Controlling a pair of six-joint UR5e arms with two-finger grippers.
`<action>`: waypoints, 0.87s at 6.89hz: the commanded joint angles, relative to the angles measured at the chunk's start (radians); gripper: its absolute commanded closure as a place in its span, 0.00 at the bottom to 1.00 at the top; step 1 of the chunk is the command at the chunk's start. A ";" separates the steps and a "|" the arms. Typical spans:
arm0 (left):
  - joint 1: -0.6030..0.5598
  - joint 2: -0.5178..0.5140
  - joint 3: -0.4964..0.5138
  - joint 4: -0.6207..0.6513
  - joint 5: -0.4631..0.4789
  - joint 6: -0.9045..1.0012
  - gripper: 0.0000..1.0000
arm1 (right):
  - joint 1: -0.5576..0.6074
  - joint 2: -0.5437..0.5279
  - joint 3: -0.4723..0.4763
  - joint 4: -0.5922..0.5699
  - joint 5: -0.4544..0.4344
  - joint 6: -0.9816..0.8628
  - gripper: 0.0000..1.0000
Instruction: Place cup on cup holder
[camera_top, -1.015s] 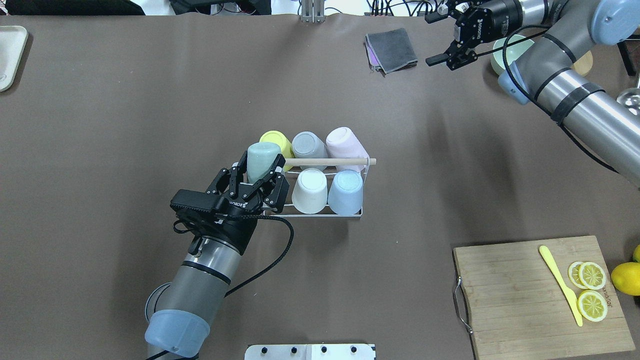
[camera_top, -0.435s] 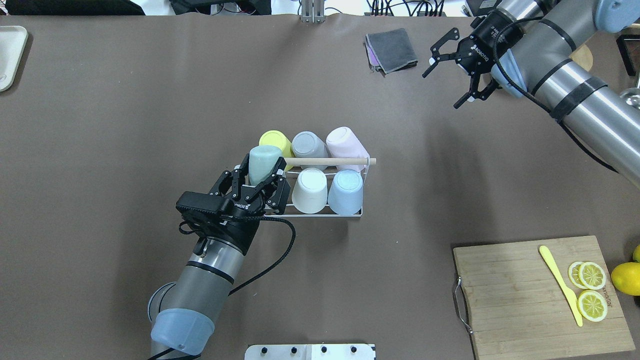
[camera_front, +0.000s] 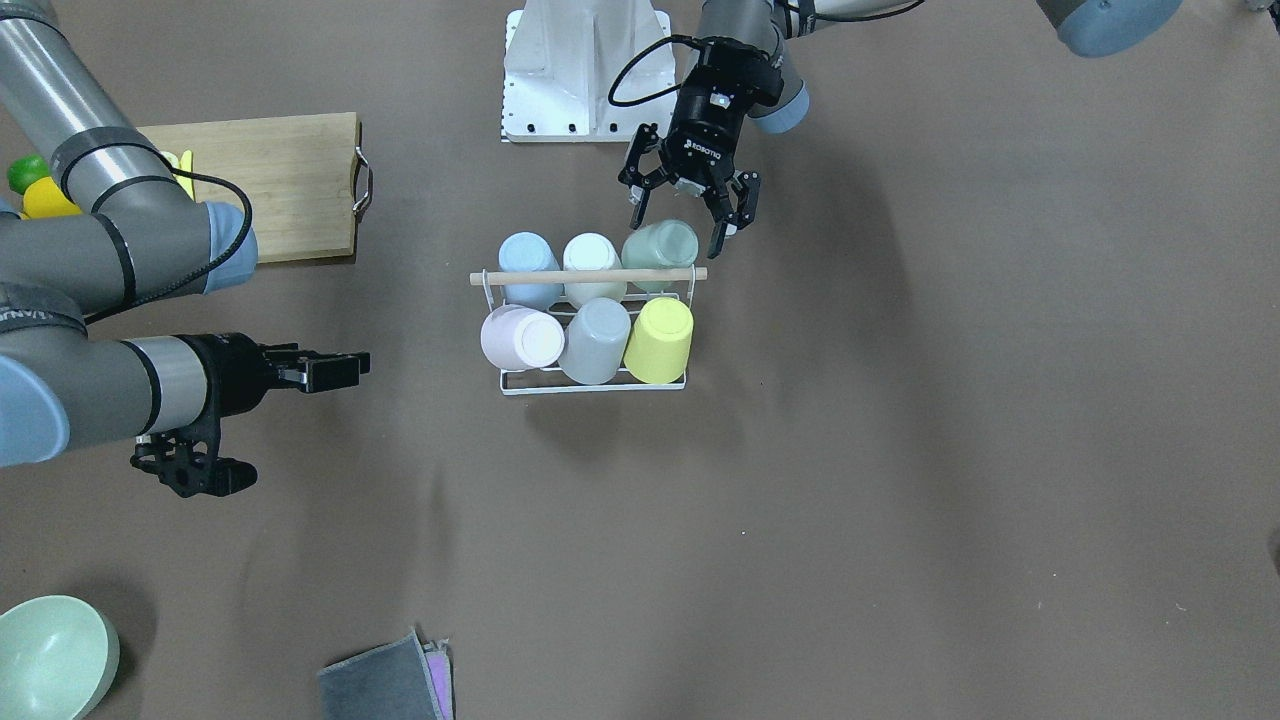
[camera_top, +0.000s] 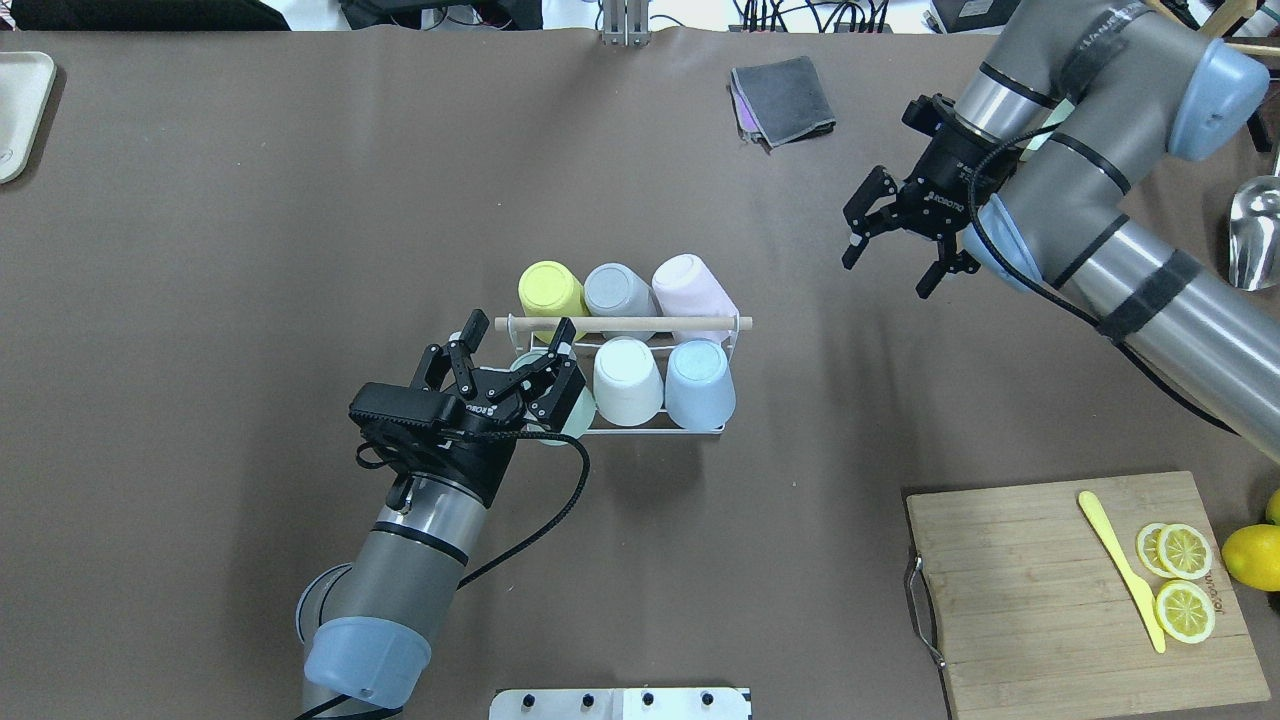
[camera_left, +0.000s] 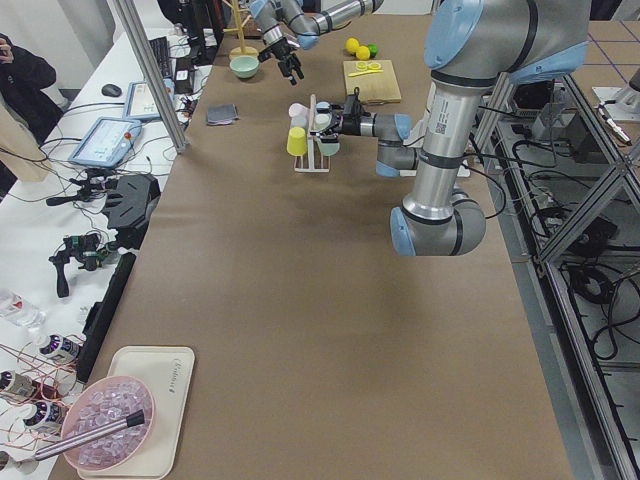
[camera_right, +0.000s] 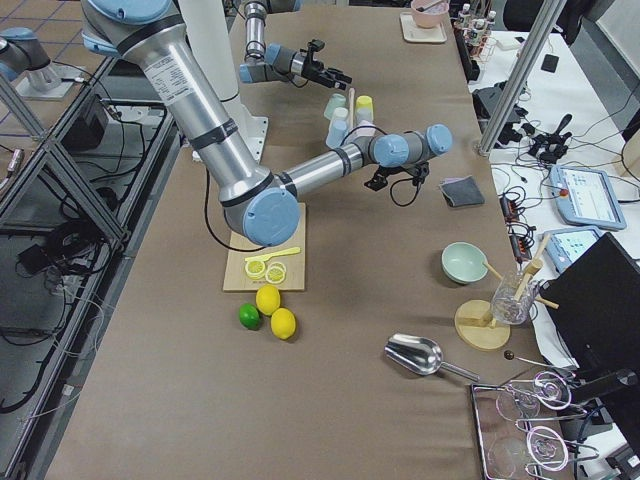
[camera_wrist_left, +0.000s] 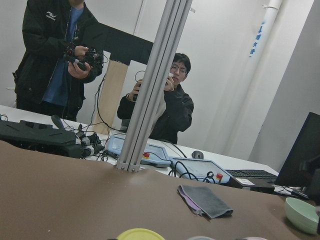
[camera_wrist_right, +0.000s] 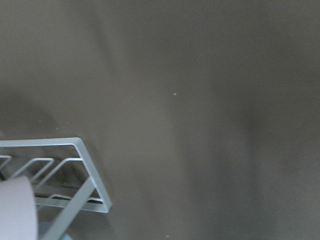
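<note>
Left gripper jaws spread around the green cup, apparently not gripping; right gripper jaws wide.

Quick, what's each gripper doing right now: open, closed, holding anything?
Left gripper: open, fingers either side of the pale green cup on the cup holder.
Right gripper: open, holding nothing.
</note>
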 joint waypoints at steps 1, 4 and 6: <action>0.000 -0.001 0.001 0.000 0.008 0.001 0.02 | -0.018 -0.193 0.152 0.271 -0.123 -0.059 0.00; -0.121 0.006 -0.042 0.014 -0.051 0.045 0.02 | 0.133 -0.344 0.209 0.505 -0.141 -0.270 0.00; -0.332 0.011 -0.050 0.066 -0.346 0.075 0.02 | 0.244 -0.435 0.201 0.591 -0.144 -0.419 0.00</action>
